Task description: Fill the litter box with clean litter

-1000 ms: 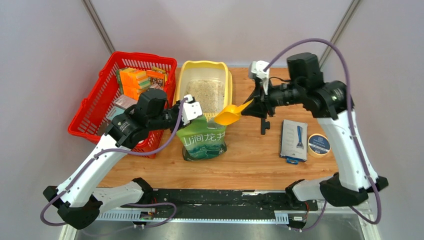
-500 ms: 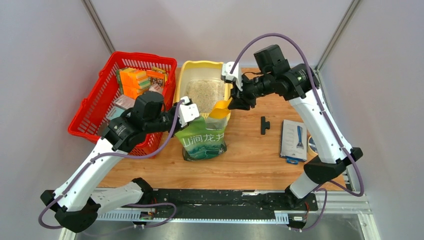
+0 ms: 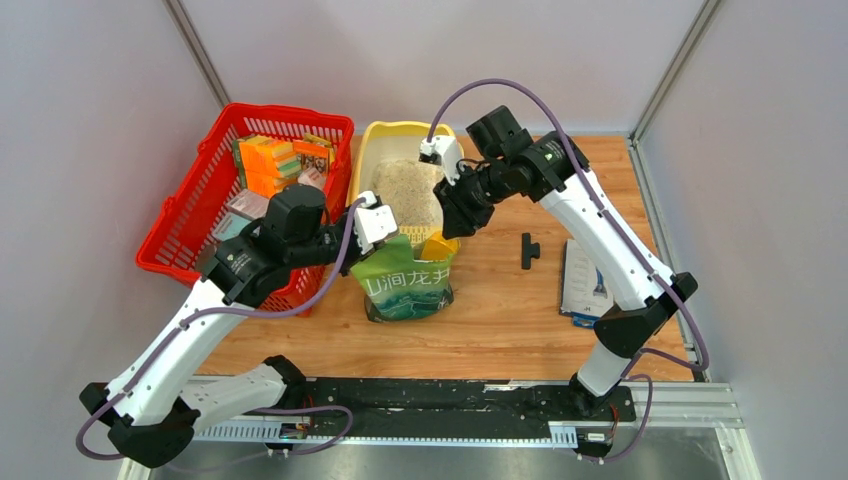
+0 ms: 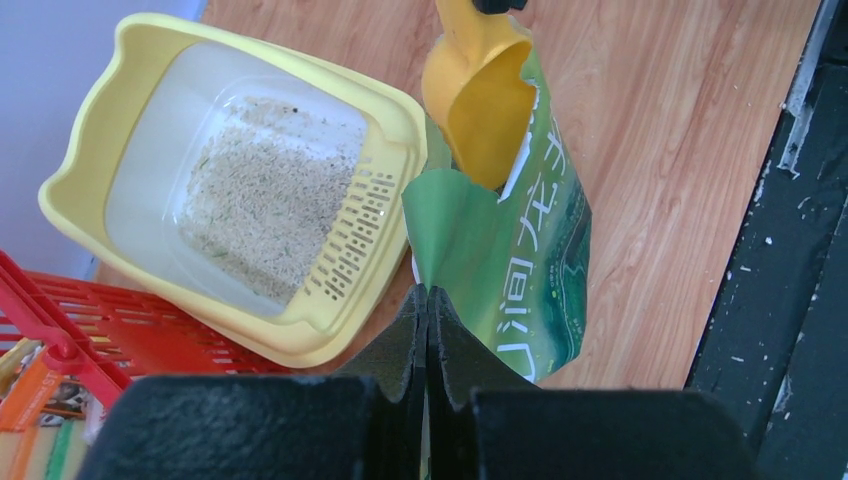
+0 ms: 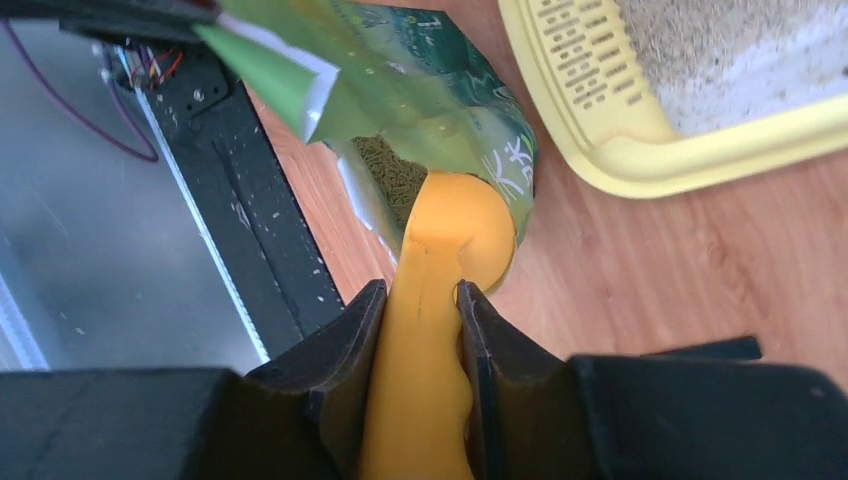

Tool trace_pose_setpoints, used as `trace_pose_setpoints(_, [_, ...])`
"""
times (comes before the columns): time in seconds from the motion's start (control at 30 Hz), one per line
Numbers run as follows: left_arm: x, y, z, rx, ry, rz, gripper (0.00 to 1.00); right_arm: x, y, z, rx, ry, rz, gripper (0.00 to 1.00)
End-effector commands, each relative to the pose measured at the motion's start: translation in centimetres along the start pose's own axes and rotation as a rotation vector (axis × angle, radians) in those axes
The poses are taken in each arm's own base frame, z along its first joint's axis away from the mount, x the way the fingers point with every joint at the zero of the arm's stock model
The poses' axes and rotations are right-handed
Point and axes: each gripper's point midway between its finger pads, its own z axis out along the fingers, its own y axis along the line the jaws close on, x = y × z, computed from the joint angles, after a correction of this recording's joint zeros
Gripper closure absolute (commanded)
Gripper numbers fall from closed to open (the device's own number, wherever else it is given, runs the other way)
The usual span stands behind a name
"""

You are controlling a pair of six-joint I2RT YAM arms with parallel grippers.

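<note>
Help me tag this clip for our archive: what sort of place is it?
Probably a robot lab cell, not a home: bare grey walls, a left arm and right arm bolted to a rail at the table edge, and staged props, a litter box, pouch and basket.

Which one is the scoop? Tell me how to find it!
Look at the wooden table and find the green bag standing beside the yellow litter box. The scoop is poking into the open top of that bag, held by the right gripper. It is small and orange-yellow with a handle, while the box is big and pale yellow.
</note>
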Motion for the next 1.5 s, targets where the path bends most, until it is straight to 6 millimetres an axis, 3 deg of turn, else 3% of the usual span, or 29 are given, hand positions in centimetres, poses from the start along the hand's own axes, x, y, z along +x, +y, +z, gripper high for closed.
trace_pose_setpoints(0.0, [-3.4,1.3,-1.5,-0.077,-0.14,0.008,1.0,2.5,0.4,-2.1,0.156,0.072,0.327,1.0])
trace_pose_setpoints(0.2, [-3.4,0.8,-1.4,-0.059,-0.143,-0.016,1.0,3.6,-2.5,-1.1,0.394,0.112,0.484,1.0])
trace_pose_setpoints(0.43, [-3.4,0.8,-1.1,-0.043,-0.132,-0.033,1.0,6.0,-4.8,1.5,0.522,0.223,0.561,1.0])
trace_pose_setpoints(0.7, [-4.1,1.0,-0.9,-0.037,-0.146,-0.032,1.0,7.4,-5.2,4.6,0.538,0.31,0.609,1.0])
trace_pose_setpoints(0.97, [-4.5,1.2,-1.1,-0.042,-0.157,-0.014,1.0,7.8,-2.9,8.4,0.408,0.383,0.639,1.0])
trace_pose_setpoints(1.23, [-4.9,1.4,-1.0,-0.041,-0.168,-0.002,1.0,8.7,-1.6,10.3,0.258,0.408,0.76,1.0])
trace_pose_setpoints(1.33, [-4.7,1.3,-0.8,-0.036,-0.16,0.002,1.0,8.6,-1.7,11.2,0.152,0.332,0.845,1.0])
trace_pose_setpoints(1.37, [-4.7,1.2,-0.9,-0.032,-0.159,0.005,1.0,7.6,-2.2,11.9,0.119,0.264,0.845,1.0])
trace_pose_setpoints(1.4, [-4.5,1.2,-0.9,-0.033,-0.154,0.005,1.0,9.2,-2.0,12.6,0.094,0.284,0.882,1.0])
trace_pose_setpoints(1.47, [-4.3,1.2,-0.8,-0.03,-0.147,0.01,1.0,7.7,-1.8,12.5,0.002,0.169,0.898,1.0])
